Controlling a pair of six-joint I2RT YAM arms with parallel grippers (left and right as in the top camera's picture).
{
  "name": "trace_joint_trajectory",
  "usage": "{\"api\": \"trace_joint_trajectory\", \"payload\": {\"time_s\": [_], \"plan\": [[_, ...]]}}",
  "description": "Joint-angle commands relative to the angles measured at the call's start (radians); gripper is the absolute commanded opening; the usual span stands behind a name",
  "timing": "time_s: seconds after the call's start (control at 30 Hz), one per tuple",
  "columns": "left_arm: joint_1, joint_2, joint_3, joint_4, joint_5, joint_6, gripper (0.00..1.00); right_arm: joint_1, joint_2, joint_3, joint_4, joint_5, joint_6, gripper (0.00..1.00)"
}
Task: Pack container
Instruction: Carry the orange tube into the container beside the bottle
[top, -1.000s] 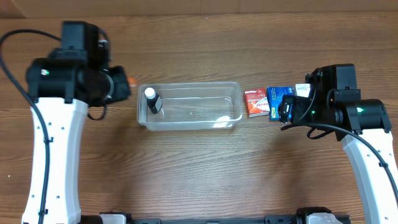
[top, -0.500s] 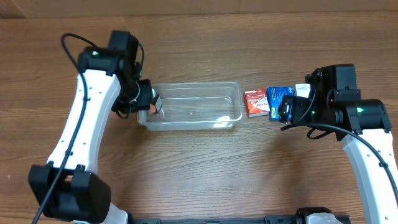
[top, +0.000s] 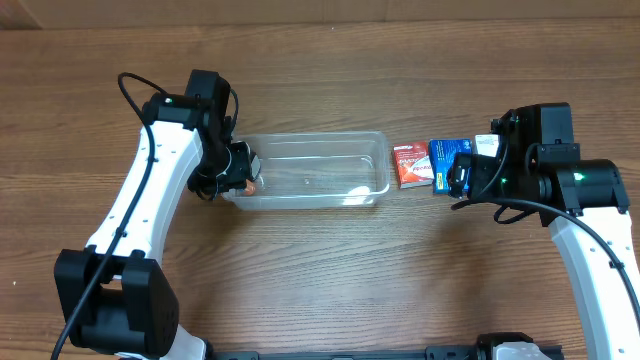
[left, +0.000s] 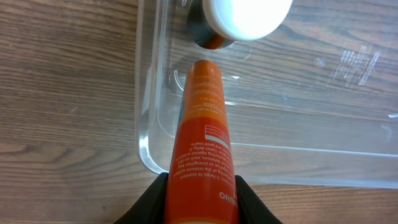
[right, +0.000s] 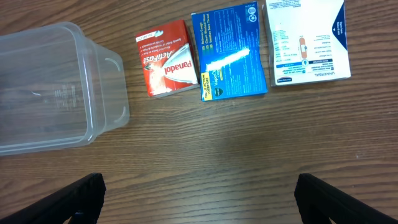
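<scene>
The clear container (top: 330, 165) sits mid-table; it also shows in the left wrist view (left: 292, 134) and the right wrist view (right: 56, 93). A white-capped bottle (left: 247, 15) stands inside at its left end. My left gripper (top: 237, 172) is shut on an orange tube (left: 202, 143) and holds it over the container's left rim, tip pointing inward. My right gripper (right: 198, 199) is open and empty above bare wood, to the right of the container. Beyond it lie a red Panadol box (right: 166, 59), a blue box (right: 229, 53) and a white box (right: 306, 40).
The three boxes lie in a row just right of the container (top: 410, 165). The wooden table (top: 330, 260) stretches around. A lighter strip runs along the far edge (top: 200, 12).
My left arm has lowered toward the container's left end, carrying the orange tube. The right arm has not moved.
</scene>
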Motion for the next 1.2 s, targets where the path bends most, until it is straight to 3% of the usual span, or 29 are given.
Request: {"api": "trace_joint_trajectory", "payload": {"time_s": [0.0, 0.53, 0.97, 1.07, 1.17], "plan": [[-0.002, 0.012, -0.008, 0.007, -0.011, -0.035, 0.04, -0.006, -0.004, 0.029, 0.003, 0.006, 0.005, 1.0], [-0.002, 0.023, -0.008, 0.032, -0.034, -0.102, 0.04, -0.006, -0.003, 0.029, 0.007, 0.005, 0.005, 1.0], [-0.009, 0.149, 0.012, 0.025, -0.023, -0.082, 0.04, -0.006, -0.003, 0.029, 0.007, 0.005, 0.009, 1.0], [-0.008, 0.149, 0.041, 0.021, -0.023, -0.074, 0.09, -0.006, -0.004, 0.029, 0.007, 0.005, 0.009, 1.0], [-0.008, 0.149, 0.071, 0.016, -0.023, -0.073, 0.2, -0.006, -0.004, 0.029, 0.007, 0.005, 0.009, 1.0]]}}
